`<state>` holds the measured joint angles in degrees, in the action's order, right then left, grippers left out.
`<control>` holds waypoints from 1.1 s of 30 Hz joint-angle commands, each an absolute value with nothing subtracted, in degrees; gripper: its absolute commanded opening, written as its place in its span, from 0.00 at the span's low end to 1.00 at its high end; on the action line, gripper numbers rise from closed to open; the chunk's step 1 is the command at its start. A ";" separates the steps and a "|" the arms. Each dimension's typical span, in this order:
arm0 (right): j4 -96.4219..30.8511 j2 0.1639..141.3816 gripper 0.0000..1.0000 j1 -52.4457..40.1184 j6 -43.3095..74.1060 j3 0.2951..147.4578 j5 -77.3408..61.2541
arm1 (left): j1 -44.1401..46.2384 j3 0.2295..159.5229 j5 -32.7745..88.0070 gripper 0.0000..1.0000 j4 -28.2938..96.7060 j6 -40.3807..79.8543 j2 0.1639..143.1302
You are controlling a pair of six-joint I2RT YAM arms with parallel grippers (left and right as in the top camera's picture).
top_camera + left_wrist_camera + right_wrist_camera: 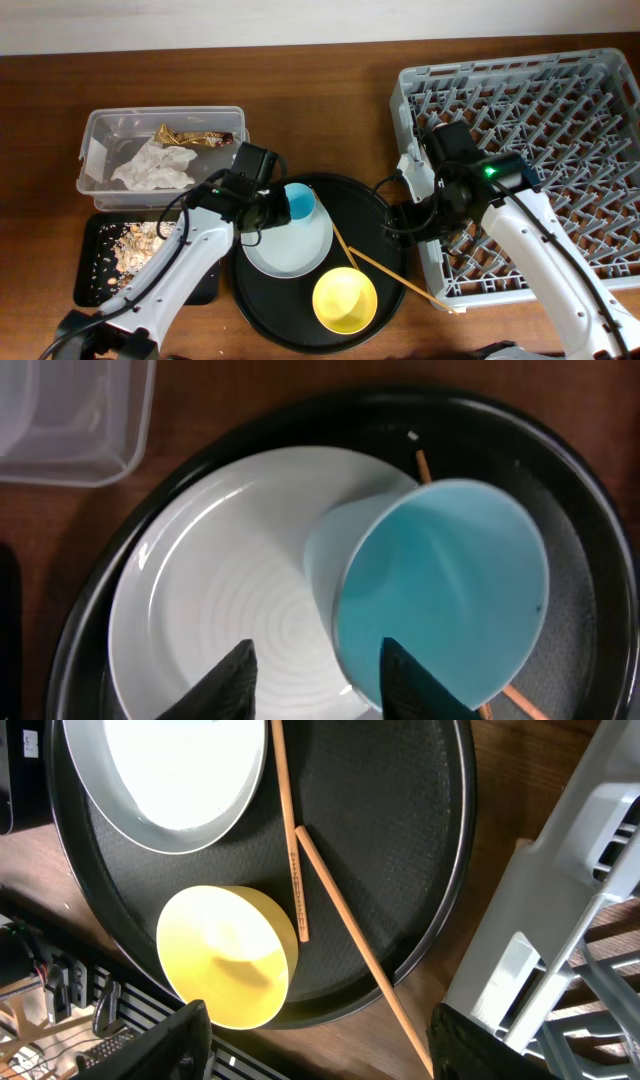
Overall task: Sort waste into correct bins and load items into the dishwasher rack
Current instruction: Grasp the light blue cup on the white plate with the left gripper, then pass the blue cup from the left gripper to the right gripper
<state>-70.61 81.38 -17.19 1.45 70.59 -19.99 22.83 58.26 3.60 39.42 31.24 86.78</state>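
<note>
A light blue cup (pixel 298 203) (pixel 440 590) lies tilted on the pale round plate (pixel 285 245) (pixel 220 610) in the large round black tray (pixel 385 215). My left gripper (pixel 268 208) (pixel 318 678) is open. One finger is inside the cup's mouth and the other is over the plate. A yellow bowl (pixel 345 300) (pixel 225 955) and two wooden chopsticks (pixel 385 268) (pixel 340 920) also lie on the tray. My right gripper (pixel 405 215) (pixel 320 1045) is wide open and empty above the tray's edge, over a chopstick. The pink cup is out of view.
The grey dishwasher rack (pixel 540 90) (pixel 570 900) stands at the right. A clear box (pixel 100 130) at the back left holds a white tissue (pixel 152 165) and a gold-brown wrapper (pixel 195 137). A shallow black tray (pixel 90 265) with food scraps (pixel 135 245) lies in front of it.
</note>
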 commanded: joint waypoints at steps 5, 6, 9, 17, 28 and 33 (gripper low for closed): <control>-67.68 81.03 0.93 -17.63 1.34 70.41 -19.29 | 22.98 57.80 2.74 0.06 38.17 31.73 88.49; -67.13 81.03 0.93 -17.63 1.34 70.43 -19.29 | 22.98 57.80 2.76 0.01 38.15 31.73 88.47; -68.88 80.90 0.94 -17.54 1.30 79.37 -19.25 | 22.98 60.95 7.16 0.01 38.41 31.66 85.86; -75.18 77.76 0.99 -15.51 -4.54 100.36 -43.68 | 13.06 77.84 76.64 0.00 33.30 28.64 74.37; -76.12 76.23 1.00 -8.64 -19.57 100.29 -72.77 | 11.25 77.84 81.06 0.00 31.46 28.62 74.37; -76.09 77.91 0.87 -10.55 -21.21 100.29 -71.11 | 13.89 77.84 81.67 0.00 31.46 28.64 74.35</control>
